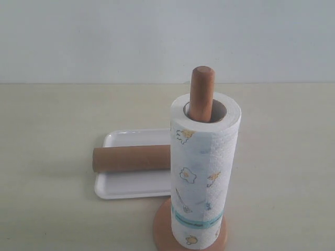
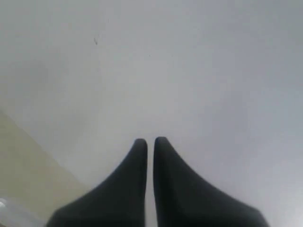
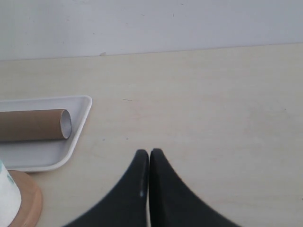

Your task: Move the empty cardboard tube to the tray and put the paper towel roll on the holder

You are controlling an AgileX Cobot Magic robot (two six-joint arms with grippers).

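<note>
Both steps look done, so I'd only stay clear: my left gripper [image 2: 150, 141] and right gripper [image 3: 149, 152] are pinched together, empty, the right well apart from the brown cardboard tube [image 1: 131, 158] lying in the white rimmed tray [image 1: 131, 185] beside the printed white paper towel roll [image 1: 204, 157] sleeved on the orange-brown wooden holder [image 1: 201, 89], its base cropped.

Pale cream matte tabletop [image 1: 47, 115], faint scuffs on the surface. Plain off-white wall [image 1: 157, 36] meets its far edge. Small dark mark [image 2: 96, 41] on the wall.
</note>
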